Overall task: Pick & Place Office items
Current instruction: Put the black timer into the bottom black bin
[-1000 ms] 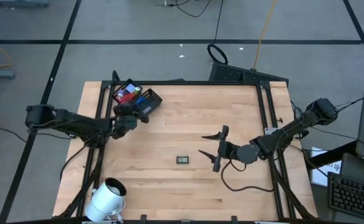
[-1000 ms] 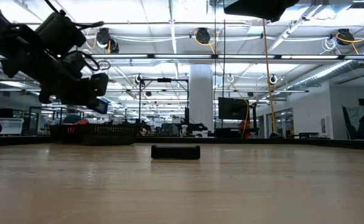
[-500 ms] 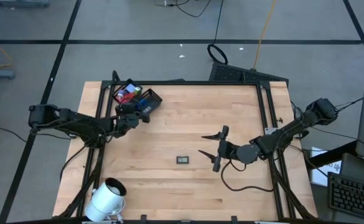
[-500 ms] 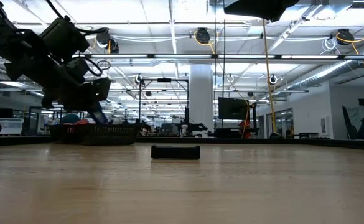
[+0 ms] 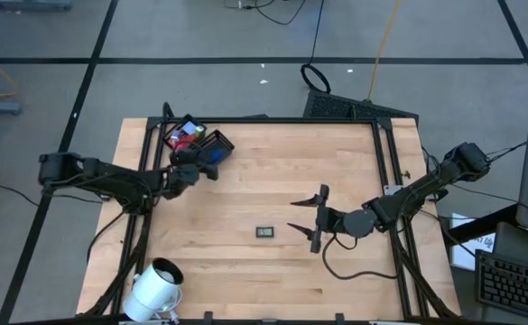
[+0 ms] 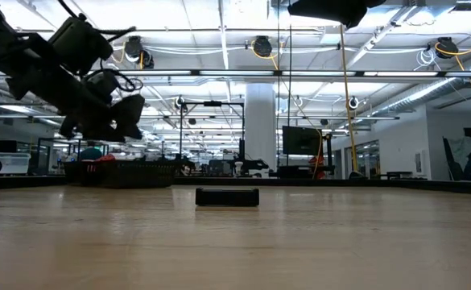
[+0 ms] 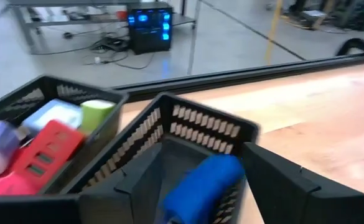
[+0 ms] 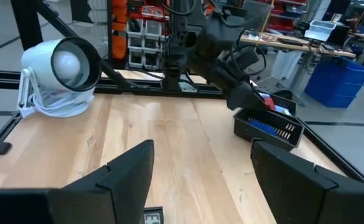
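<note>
At the table's far left corner stands the black compartmented tray (image 5: 220, 142). It holds red (image 7: 45, 152), pale blue and green-and-white (image 7: 98, 112) office items. A blue item (image 7: 200, 183) lies slanted in the tray's nearer compartment (image 7: 194, 115). My left gripper (image 5: 206, 161) hangs open just over it, one finger on each side. A small dark item (image 5: 264, 232) lies flat on the wood mid-table. My right gripper (image 5: 307, 217) hovers open to its right, above the table, and the item (image 8: 152, 216) shows between its fingers. My left gripper stands open around the blue item's upper end (image 7: 222, 168), slanting down from the table's left. The item lies in the tray compartment. I cannot tell whether either finger (image 7: 275, 180) touches it.
A large white cylinder (image 5: 155, 287) lies at the near left corner of the table. Black rails frame the table's edges (image 5: 385, 171). Bare wood stretches between the tray and the dark item (image 6: 227, 196).
My left gripper has opened over the tray and let go of the blue item, which now lies in the tray compartment instead of hanging between the fingers. The gripper has tipped a little. My right gripper has kept still.
</note>
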You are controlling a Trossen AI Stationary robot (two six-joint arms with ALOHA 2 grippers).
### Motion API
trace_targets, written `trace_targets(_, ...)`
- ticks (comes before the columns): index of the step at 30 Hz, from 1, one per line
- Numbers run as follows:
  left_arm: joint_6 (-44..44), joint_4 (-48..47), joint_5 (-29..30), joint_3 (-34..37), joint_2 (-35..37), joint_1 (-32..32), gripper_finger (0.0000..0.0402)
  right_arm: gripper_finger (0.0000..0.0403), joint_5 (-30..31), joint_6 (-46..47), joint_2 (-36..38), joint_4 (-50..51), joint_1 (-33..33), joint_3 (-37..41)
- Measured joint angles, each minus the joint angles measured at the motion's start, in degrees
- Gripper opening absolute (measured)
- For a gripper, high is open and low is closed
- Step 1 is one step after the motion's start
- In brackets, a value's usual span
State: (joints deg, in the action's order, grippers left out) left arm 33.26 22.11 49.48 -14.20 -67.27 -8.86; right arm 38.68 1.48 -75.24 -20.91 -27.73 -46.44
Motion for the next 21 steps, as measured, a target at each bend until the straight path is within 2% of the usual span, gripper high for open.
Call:
trace_targets(5, -3.44, 2.29, -5.27, -0.04, 4.28, 0.00, 0.0227, 0.0258, -0.69, 1.47, -0.17, 0.14, 0.00, 0.00)
trace_targets(8, -3.15, 2.22, -8.68, -0.04, 7.47, 0.00, 0.0227, 0.0258, -5.01, 3.52, -2.16, -0.87, 0.00, 0.25)
trace_targets(14, -2.80, 2.95, -19.16, -0.04, 12.62, 0.03, 0.0228, 0.0258, -10.67, 7.30, -11.72, -1.39, 0.09, 0.28)
trace_targets(21, -1.49, 9.77, -30.16, -0.04, 13.51, 0.65, 0.0228, 0.0258, -17.87, 9.72, -22.77, -1.60, 4.47, -2.67)
